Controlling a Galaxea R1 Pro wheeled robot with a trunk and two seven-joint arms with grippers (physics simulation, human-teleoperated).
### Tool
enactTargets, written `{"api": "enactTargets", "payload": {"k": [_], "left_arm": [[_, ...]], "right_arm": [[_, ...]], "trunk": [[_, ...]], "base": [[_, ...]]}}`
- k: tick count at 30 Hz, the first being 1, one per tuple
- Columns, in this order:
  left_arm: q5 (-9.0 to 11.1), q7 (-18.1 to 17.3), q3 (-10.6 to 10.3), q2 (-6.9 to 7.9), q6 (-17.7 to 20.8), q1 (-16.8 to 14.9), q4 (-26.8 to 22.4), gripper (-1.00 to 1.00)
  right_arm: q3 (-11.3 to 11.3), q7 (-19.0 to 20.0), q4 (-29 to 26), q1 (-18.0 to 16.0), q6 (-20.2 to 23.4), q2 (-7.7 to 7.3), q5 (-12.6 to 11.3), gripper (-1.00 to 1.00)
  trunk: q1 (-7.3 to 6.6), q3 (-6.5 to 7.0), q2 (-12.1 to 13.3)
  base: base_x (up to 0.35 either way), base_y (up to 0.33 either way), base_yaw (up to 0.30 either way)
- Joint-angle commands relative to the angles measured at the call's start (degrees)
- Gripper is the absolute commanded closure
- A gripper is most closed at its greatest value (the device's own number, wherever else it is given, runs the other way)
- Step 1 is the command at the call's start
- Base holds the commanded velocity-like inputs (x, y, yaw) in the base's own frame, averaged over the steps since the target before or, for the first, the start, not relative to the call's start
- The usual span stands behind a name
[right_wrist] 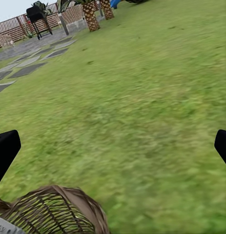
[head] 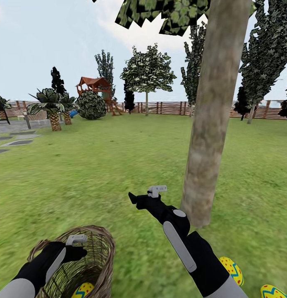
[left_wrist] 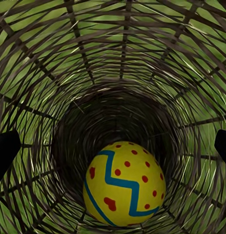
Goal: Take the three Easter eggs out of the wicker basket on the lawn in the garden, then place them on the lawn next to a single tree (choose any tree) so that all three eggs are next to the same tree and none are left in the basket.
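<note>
- The left end effector [head: 79, 248] hangs over the mouth of the wicker basket [head: 100, 244], which stands on the lawn [head: 98, 165] at the lower left of the head view. In the left wrist view its two dark fingertips [left_wrist: 5, 151] stand far apart at the two edges of the picture, with nothing between them, so it is released.
- The basket is round and brown, of open weave with a thicker braided rim; green grass shows through its wall [left_wrist: 44, 58] in the left wrist view.
- One Easter egg [left_wrist: 124, 184] lies at the bottom of the basket. It is yellow with red dots and a blue zigzag stripe. In the head view its top [head: 82, 290] shows inside the basket.
- The right end effector [head: 137, 199] is held above the grass, between the basket and the tree [head: 209, 124]. In the right wrist view its fingertips [right_wrist: 5, 148] are wide apart over bare grass, so it is released too, and the basket rim [right_wrist: 54, 207] is seen below it.
- The tree has a thick, bare, mottled grey-tan trunk, which rises from the lawn just to the right of the right arm.
- Two more eggs lie on the grass near the foot of the trunk, at the lower right: one [head: 232, 269] is partly hidden behind the right arm, the other [head: 272, 291] is cut by the picture edge. Both have the same yellow, red and blue pattern.
</note>
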Motion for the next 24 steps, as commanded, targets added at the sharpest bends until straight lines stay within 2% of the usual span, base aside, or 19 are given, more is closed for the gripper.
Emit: {"api": "enactTargets", "payload": {"k": [1, 15, 24], "left_arm": [[0.5, 0.1, -0.3, 0.08, 0.2, 0.0, -0.1, -1.00], [0.5, 0.2, -0.3, -0.06, 0.3, 0.0, -0.1, -1.00], [0.5, 0.1, -0.4, -0.09, 0.3, 0.0, -0.1, -1.00]], "right_arm": [[0.1, -0.6, -0.1, 0.0, 0.2, -0.01, -0.6, -1.00], [0.0, -0.6, -0.1, 0.0, 0.2, -0.01, -0.5, -1.00], [0.0, -0.6, -0.1, 0.0, 0.2, -0.01, -0.5, -1.00]], "trunk": [[-0.01, -0.07, 0.0], [-0.01, -0.07, 0.0], [0.22, -2.06, -0.1]], "base": [[0.012, 0.000, 0.000], [0.002, 0.000, 0.000], [0.000, 0.000, 0.000]]}}
